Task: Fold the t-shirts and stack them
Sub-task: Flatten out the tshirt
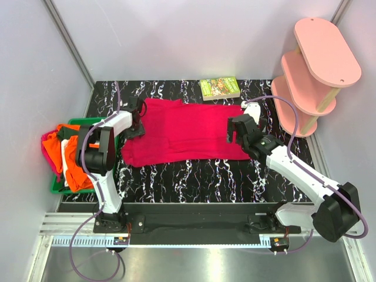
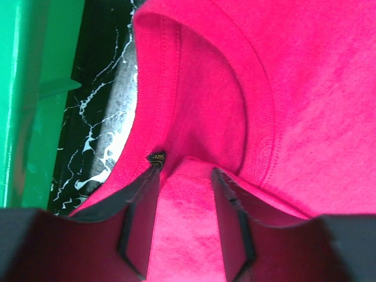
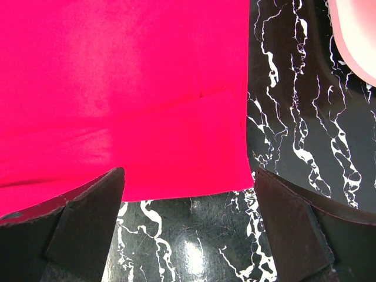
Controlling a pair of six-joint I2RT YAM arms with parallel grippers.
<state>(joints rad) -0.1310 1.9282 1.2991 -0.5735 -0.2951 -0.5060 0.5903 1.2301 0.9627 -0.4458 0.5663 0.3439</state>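
Observation:
A crimson-red t-shirt [image 1: 182,132] lies spread flat on the black marbled table. My left gripper [image 1: 138,120] sits at the shirt's left end by the collar [image 2: 147,88]. In the left wrist view this gripper [image 2: 185,170] is partly open around a raised fold of the red cloth just inside the neckband. My right gripper [image 1: 234,134] hovers over the shirt's right end. In the right wrist view it [image 3: 189,171] is wide open and empty above the shirt's hem edge [image 3: 176,147]. Orange [image 1: 73,155], white [image 1: 66,170] and magenta-pink [image 1: 47,145] shirts lie bunched in the bin at the left.
A green bin [image 1: 82,121] holding the bunched shirts stands at the table's left edge and shows in the left wrist view [image 2: 29,88]. A small green-covered book [image 1: 220,88] lies at the back. A pink tiered shelf [image 1: 314,70] stands at the right rear.

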